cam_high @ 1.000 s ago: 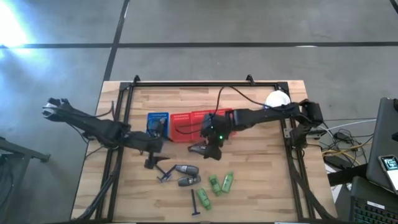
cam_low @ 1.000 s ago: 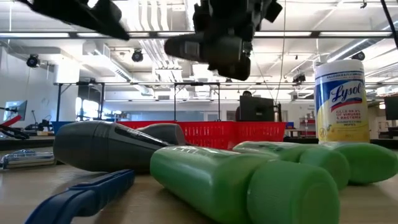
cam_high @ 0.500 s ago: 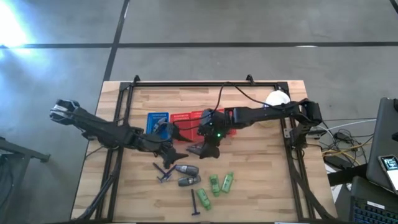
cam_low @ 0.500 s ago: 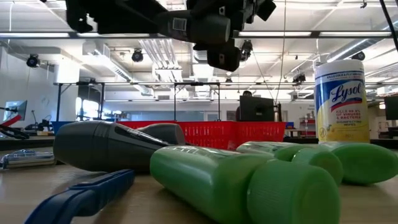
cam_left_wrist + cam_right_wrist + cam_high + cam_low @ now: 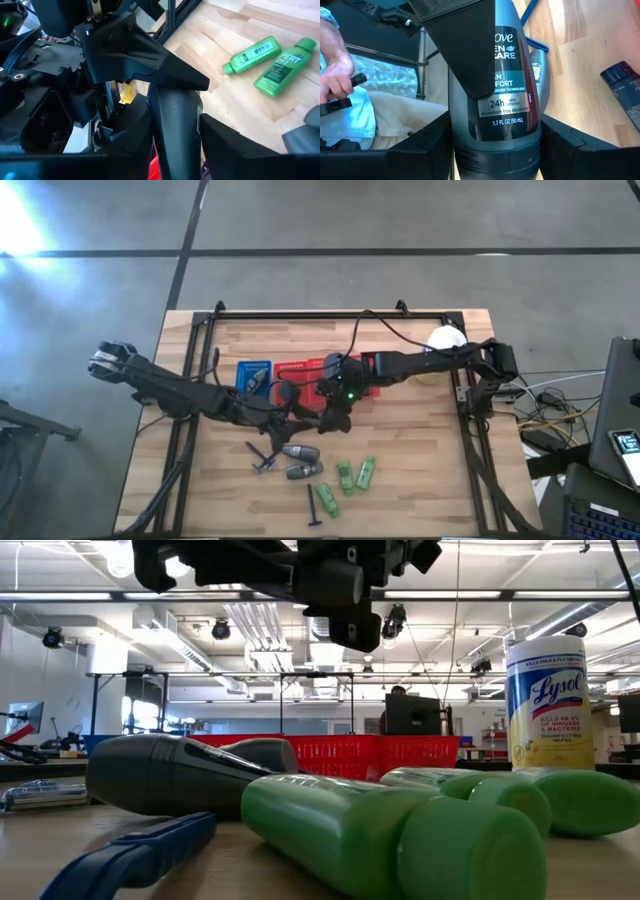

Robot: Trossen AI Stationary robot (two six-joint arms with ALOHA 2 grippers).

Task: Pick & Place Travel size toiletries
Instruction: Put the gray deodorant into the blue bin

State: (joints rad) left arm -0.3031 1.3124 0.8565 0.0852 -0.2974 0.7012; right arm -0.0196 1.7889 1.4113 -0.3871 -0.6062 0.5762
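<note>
**Two dark arms, cables and a green light**

Both arms are matte black, built of slim tubular links with blocky joint housings. The left arm [image 5: 170, 387] ends at its base in a pale grey-silver cap. The right arm [image 5: 430, 363] carries a small glowing green light on its wrist, and a thin black cable loops up off its forearm. The left gripper [image 5: 175, 125] has broad, angular black plastic fingers [image 5: 145, 55] with flat faceted faces. The right gripper [image 5: 495, 145] shows the same wedge-shaped black fingers [image 5: 465, 45], plain and unmarked.
</note>
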